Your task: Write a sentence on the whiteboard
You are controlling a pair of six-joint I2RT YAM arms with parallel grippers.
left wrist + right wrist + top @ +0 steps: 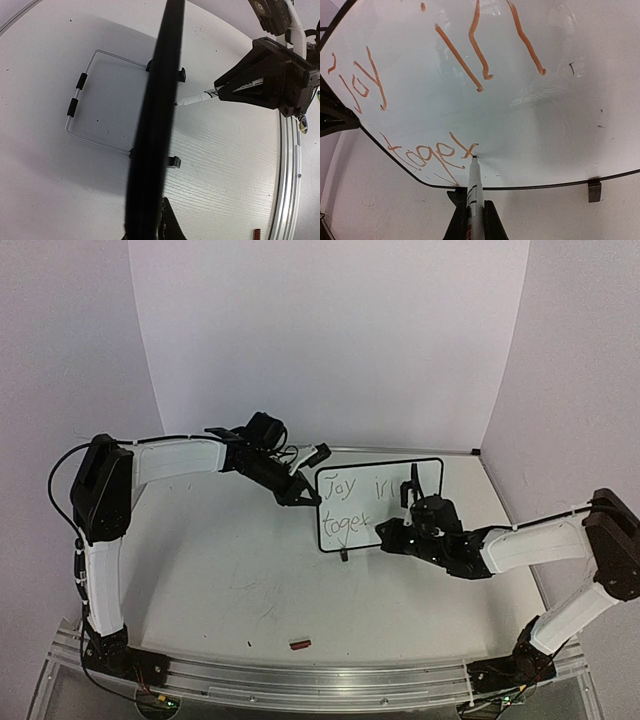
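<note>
With my right tool [472,206] clamped on the marker [474,181], I'd continue the sentence [442,150] lightly (left tool [300,496] pinches the whiteboard [360,508] edge).

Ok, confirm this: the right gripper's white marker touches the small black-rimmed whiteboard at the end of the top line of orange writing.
Wrong line. The white marker in the right gripper touches the small black-rimmed whiteboard at the end of the bottom line of orange writing, as the right wrist view shows.

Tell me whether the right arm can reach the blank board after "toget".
Probably yes: the marker in the right gripper touches the whiteboard beside it, and nothing covers that bare stretch.
</note>
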